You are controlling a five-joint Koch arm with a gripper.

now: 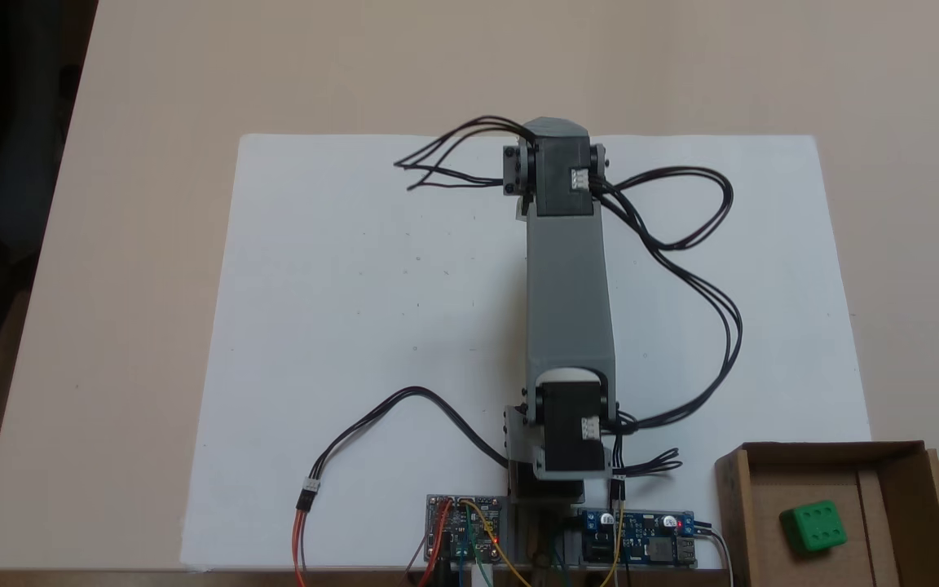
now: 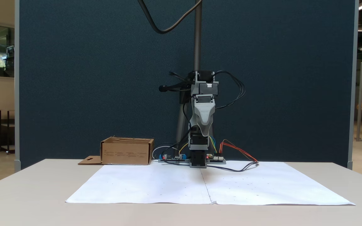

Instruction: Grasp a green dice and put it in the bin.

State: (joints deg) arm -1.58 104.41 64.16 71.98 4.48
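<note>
The grey arm [image 1: 567, 310] stands folded up at the back edge of the white paper [image 1: 355, 326]. In a fixed view from the front, the pincer [image 2: 204, 133] hangs down in front of the arm, with its tip pointing at the table [image 2: 27, 194]. It is up in the air and touches nothing. Only one pale grey piece of it shows, so I cannot tell if the pincer is wide or narrow. Nothing can be seen in it.

The green dice [image 1: 813, 527] is not at the pincer. It lies inside the bin [image 1: 832, 448], on the brown floor of the box, with six dots on its top face. From the front, the bin [image 2: 127, 152] sits on the table to the left of the pincer and lower down, well apart from it. Its walls hide the dice there. A flat flap [image 2: 90, 160] with a hole in it sticks out on the side of the bin away from the pincer.

Below the pincer, by the foot of the arm, lie two small boards [image 1: 465, 526] with coloured wires. Black wires [image 1: 681, 244] loop out from the arm. Behind the pincer stands a dark blue wall [image 2: 90, 78].
</note>
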